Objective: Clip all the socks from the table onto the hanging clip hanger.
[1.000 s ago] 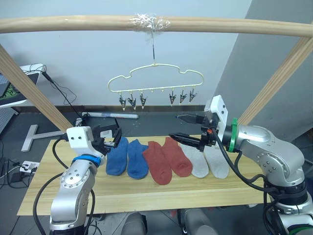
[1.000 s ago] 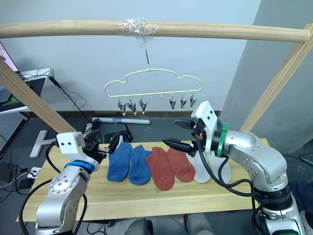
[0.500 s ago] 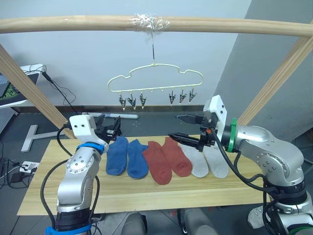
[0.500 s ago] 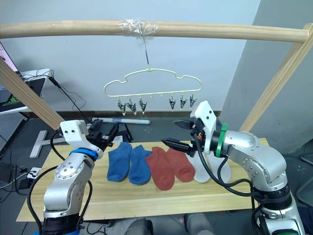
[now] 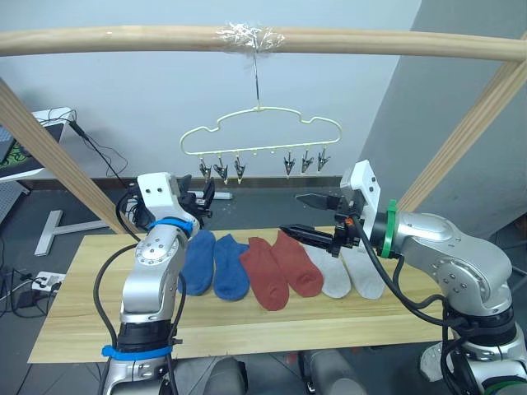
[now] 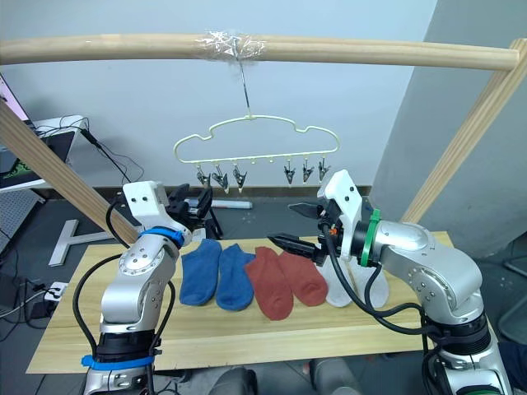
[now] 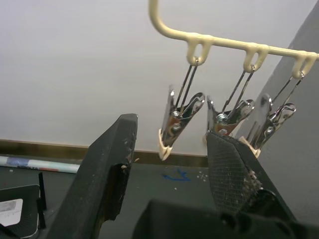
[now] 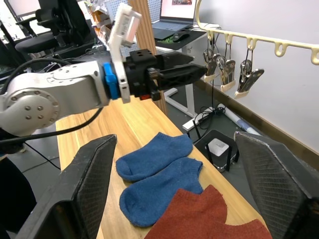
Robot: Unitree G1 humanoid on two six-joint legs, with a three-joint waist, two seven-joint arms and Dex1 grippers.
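A pale blue-white wall (image 5: 123, 90) spans the back, meeting a grey panel (image 5: 461, 74) at three o'clock. A round wooden pole frame (image 5: 123, 39) crosses at twelve o'clock, its slanted legs descending on both sides. Below lies dark floor (image 5: 49, 206) with black cables (image 5: 103, 156) and a white tube (image 5: 177, 193). A desk with a laptop (image 8: 174, 22) stands beyond.

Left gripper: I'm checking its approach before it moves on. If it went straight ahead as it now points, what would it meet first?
Probably the leftmost clip of the clip hanger: it hangs between the open left gripper's fingers, though depth is unclear.
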